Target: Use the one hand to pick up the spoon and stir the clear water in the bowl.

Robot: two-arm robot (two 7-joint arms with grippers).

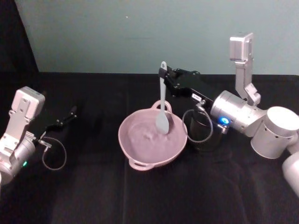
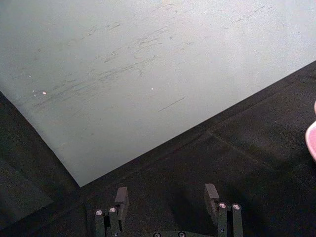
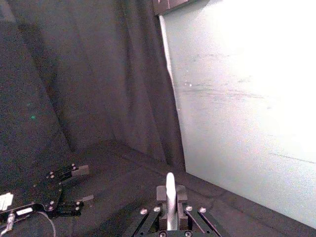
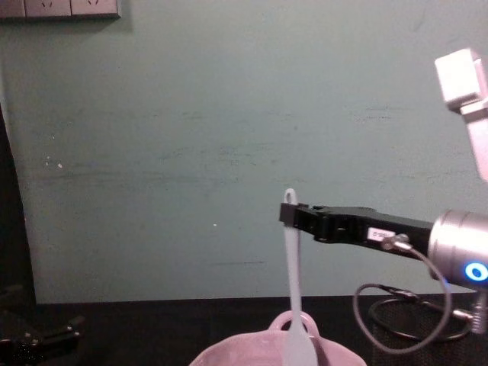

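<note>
The pale pink bowl [image 1: 140, 151] sits mid-table, its rim also low in the chest view [image 4: 229, 352]. A faint shine of clear water [image 1: 147, 137] lies inside. My right gripper [image 1: 163, 74] reaches over the bowl from the right and is shut on the upper handle of the white spoon [image 1: 162, 105]. The spoon hangs upright with its paddle head down inside the bowl [image 4: 293, 335]. In the right wrist view the handle's end [image 3: 170, 190] stands between the closed fingers. My left gripper [image 1: 70, 114] rests parked at the far left, open [image 2: 168, 197], with nothing between its fingers.
A black wire-mesh cup [image 1: 202, 130] stands just right of the bowl, under my right wrist, with a cable loop around it. Black cloth covers the table [image 1: 154, 196]. A pale green wall [image 1: 140, 32] runs along the back.
</note>
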